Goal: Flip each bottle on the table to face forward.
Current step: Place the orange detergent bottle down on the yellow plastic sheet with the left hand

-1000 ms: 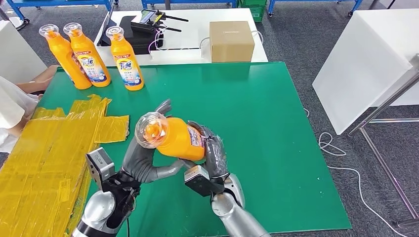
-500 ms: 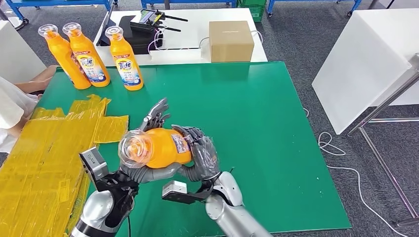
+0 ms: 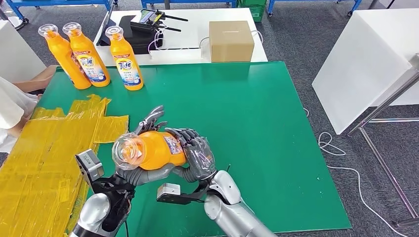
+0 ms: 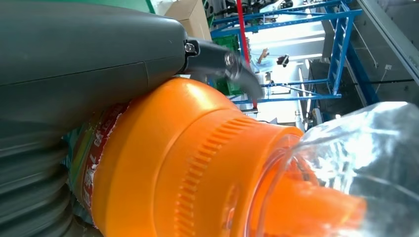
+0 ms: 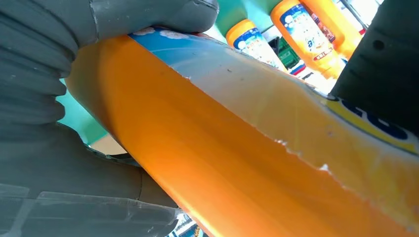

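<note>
both hands, left hand (image 3: 143,165) and right hand (image 3: 197,155), clasp an orange plastic detergent bottle (image 3: 155,148) above a green table mat (image 3: 276,128); behind the mat, a brown cardboard box (image 3: 231,40) on a white table (image 3: 197,54), grey carpet floor (image 3: 306,44) around.

Open green to the right, clutter to the left

From the held bottle (image 3: 153,149), the desk (image 3: 276,148) lay bare toward 3 o'clock; yellow sheets (image 3: 44,153) crowded 9 o'clock, three standing bottles (image 3: 91,57) blocked 11 o'clock, a cardboard box (image 3: 231,41) 1 o'clock.
</note>
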